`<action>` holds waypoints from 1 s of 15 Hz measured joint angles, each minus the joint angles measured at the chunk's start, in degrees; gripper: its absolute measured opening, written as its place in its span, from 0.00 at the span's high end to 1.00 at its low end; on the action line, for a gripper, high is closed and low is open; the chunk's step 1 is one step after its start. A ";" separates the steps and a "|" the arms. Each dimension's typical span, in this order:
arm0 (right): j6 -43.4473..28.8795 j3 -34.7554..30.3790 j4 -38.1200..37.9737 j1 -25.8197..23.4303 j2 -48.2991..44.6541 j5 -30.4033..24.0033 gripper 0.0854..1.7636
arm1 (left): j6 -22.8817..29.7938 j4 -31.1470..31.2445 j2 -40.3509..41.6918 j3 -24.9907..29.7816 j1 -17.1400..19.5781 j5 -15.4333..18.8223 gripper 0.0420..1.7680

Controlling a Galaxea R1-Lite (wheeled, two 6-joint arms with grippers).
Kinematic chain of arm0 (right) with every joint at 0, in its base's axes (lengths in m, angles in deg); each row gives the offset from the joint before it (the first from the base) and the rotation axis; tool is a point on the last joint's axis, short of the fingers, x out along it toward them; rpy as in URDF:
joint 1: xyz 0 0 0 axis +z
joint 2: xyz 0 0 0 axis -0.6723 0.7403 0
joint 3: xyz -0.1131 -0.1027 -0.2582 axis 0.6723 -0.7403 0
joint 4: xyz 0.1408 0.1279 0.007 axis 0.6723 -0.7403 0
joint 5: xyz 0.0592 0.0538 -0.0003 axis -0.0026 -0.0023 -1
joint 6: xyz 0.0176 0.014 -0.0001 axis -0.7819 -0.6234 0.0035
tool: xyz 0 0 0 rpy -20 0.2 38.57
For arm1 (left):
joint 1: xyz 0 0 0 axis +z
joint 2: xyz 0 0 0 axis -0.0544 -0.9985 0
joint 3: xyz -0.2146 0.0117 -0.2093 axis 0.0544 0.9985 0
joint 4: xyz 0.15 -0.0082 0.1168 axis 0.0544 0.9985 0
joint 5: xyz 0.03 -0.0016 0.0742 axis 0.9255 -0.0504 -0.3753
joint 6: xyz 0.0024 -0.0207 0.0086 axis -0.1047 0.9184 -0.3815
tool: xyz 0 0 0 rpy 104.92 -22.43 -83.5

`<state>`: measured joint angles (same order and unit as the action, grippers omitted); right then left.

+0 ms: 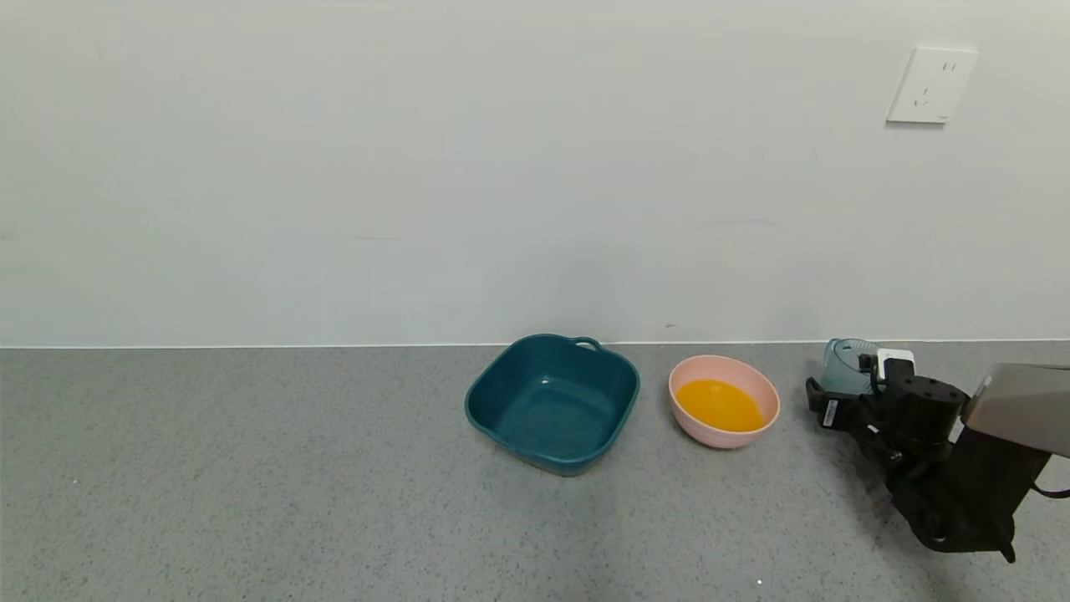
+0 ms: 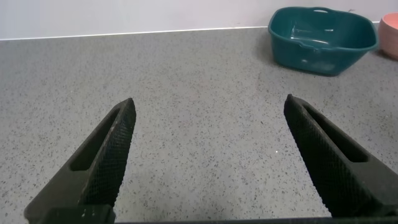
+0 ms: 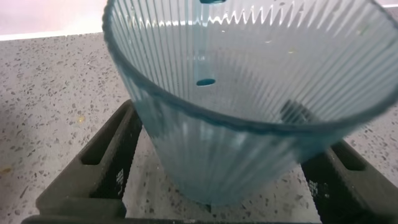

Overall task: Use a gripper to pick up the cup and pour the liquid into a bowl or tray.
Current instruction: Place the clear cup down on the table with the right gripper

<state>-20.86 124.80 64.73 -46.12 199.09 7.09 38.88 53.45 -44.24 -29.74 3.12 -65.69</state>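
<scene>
The translucent blue-grey cup [image 1: 846, 361] stands upright on the counter at the far right, and its ribbed inside looks empty in the right wrist view [image 3: 249, 68]. My right gripper [image 1: 840, 391] is open, with its fingers [image 3: 115, 155] on either side of the cup's lower wall. The orange liquid [image 1: 719, 404] lies in the pale pink bowl [image 1: 756, 380], which stands to the left of the cup. My left gripper [image 2: 208, 115] is open and empty over bare counter, out of the head view.
A dark teal square basin [image 1: 552, 401] with a handle stands empty just left of the bowl, and shows in the left wrist view [image 2: 320, 31]. The wall runs close behind the things. A wall socket [image 1: 930, 84] is at upper right.
</scene>
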 joint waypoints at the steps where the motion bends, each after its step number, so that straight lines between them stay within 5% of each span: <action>1: 0.00 -0.39 -0.11 -0.06 -0.35 -0.13 0.07 | 0.00 0.00 0.00 0.00 0.00 0.00 0.03; 6: -1.01 -4.02 -1.62 -0.09 -3.44 -2.26 0.05 | 0.00 0.00 0.00 0.00 0.00 0.00 0.03; 15: -2.69 -7.33 -15.79 -1.13 -12.63 -6.13 0.04 | 0.00 0.00 0.00 0.00 0.00 0.00 0.03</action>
<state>-23.56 117.48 48.94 -47.26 186.46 0.95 38.88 53.45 -44.24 -29.74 3.12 -65.69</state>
